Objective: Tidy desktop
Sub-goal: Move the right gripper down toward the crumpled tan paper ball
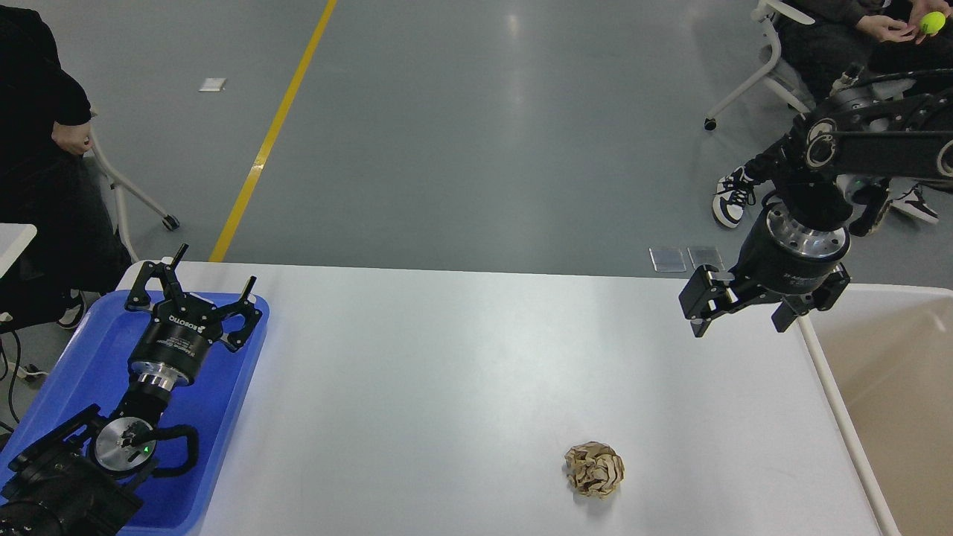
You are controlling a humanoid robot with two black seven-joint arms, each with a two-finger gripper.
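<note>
The white desktop [447, 387] fills the lower view. A crumpled brown paper ball [594, 469] lies on it near the front, right of centre. My right gripper [741, 320] is open and empty. It hangs above the desktop's far right part, up and to the right of the ball and well apart from it. My left gripper [210, 277] is open and empty over the far end of the blue tray [74, 365] at the left edge.
A beige bin with a white rim [841, 417] stands against the desktop's right side. People sit on chairs behind the table at far left [37, 149] and far right [819, 45]; the right one holds a yellow-green ball [931, 21].
</note>
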